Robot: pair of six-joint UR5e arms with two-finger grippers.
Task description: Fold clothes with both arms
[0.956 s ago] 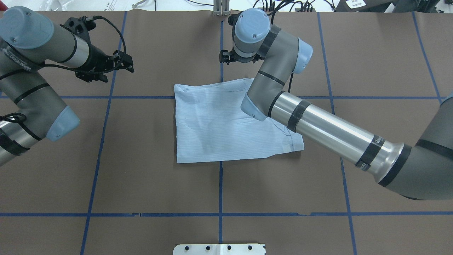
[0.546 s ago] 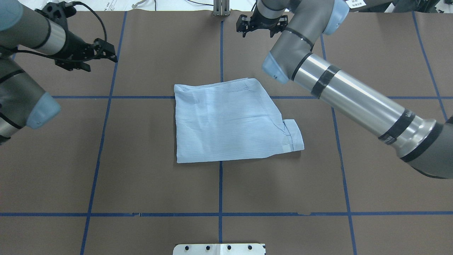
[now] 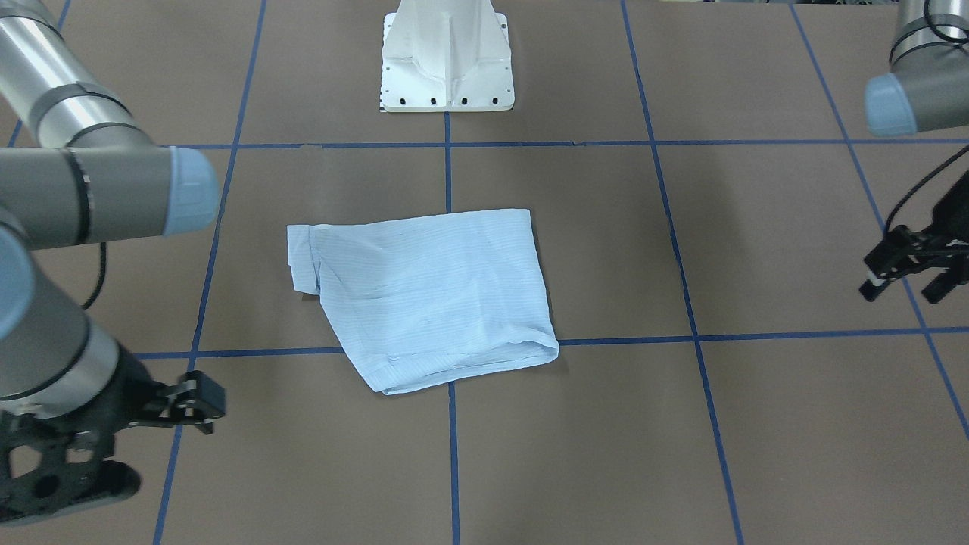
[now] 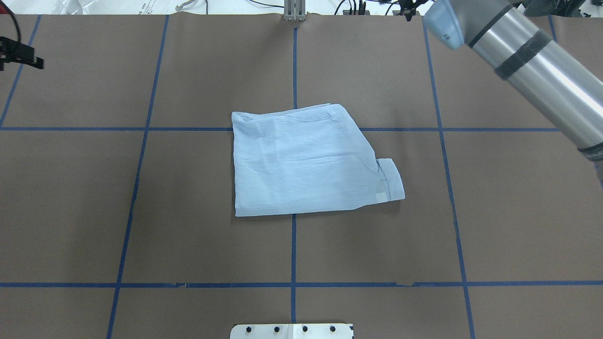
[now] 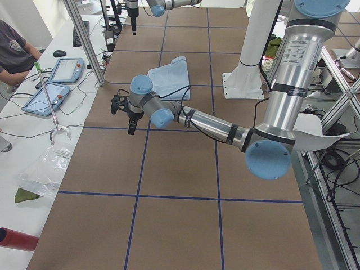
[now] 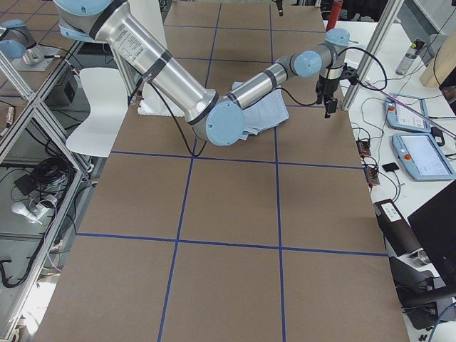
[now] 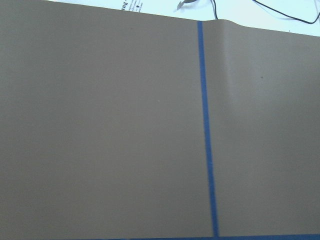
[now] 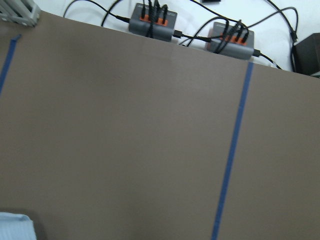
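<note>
— front view?
— folded shirt [image 3: 431, 295] lies in the middle of the table [image 3: 681, 454]. left gripper [image 3: 905, 291] is well apart from it, fingers spread, empty. right gripper [image 3: 198, 409]: fingers spread.
— overhead?
— shirt flat over a crossing of blue tape [image 4: 293, 70].
— right wrist?
— only a shirt corner.

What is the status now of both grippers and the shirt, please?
Left gripper jaws open, empty. Right gripper empty, jaws open. Shirt folded, flat at centre of table, both grippers apart from it. Nothing in the way.
</note>
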